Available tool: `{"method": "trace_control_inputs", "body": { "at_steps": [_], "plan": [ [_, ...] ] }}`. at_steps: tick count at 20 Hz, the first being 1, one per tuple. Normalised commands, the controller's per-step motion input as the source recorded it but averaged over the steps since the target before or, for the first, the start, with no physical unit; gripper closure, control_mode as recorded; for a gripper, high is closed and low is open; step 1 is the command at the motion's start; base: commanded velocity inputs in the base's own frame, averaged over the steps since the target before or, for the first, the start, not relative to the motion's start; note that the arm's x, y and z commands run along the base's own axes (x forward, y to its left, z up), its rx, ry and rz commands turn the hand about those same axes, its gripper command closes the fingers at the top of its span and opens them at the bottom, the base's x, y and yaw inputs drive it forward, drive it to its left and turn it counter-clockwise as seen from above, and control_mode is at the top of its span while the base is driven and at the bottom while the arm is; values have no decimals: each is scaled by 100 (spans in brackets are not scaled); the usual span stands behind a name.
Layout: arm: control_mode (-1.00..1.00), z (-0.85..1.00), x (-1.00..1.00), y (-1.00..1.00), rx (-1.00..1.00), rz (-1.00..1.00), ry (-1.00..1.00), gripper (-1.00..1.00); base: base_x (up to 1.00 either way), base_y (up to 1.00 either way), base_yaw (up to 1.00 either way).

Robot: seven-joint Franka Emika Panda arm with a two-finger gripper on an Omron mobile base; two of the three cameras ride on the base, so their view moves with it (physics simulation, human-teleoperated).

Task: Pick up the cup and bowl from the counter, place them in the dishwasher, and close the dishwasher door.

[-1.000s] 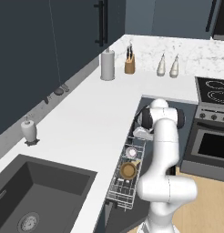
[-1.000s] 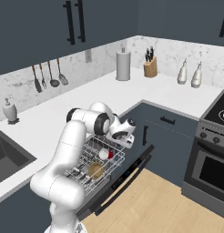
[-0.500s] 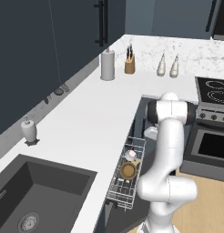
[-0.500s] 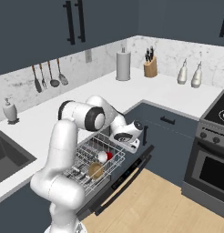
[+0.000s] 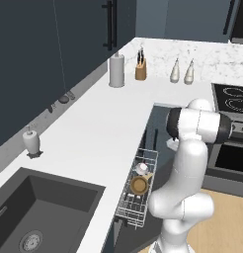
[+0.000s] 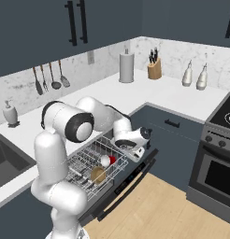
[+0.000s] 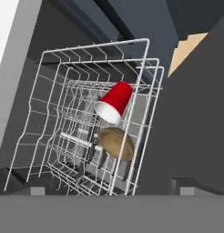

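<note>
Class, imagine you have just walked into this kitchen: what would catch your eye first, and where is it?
The big white robot arm bends over the pulled-out dishwasher rack below the counter. In the rack lie the red cup on its side and the brown bowl right beside it. The gripper hangs open above the dishwasher door.

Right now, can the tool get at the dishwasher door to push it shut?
Probably yes. The tool hangs open and empty just above the pulled-out rack, with the lowered dishwasher door right below it. The cup and bowl already lie in the rack, but the extended rack would likely block closing.
</note>
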Motion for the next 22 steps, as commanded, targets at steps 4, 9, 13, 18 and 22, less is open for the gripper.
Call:
{"method": "trace_control_inputs", "body": {
  "at_steps": [4,9,13,18,22],
  "plan": [
    [-100,24,-62,-27,12,-6,0,-100,0,0,0],
    [-100,7,-56,-38,14,-4,0,-100,0,0,0],
    [-100,1,-39,-26,14,-1,0,-100,0,0,0],
    [-100,0,-32,-31,18,0,-1,-100,0,0,0],
    [-100,-1,-29,-34,16,0,-3,-100,0,0,0]
  ]
}}
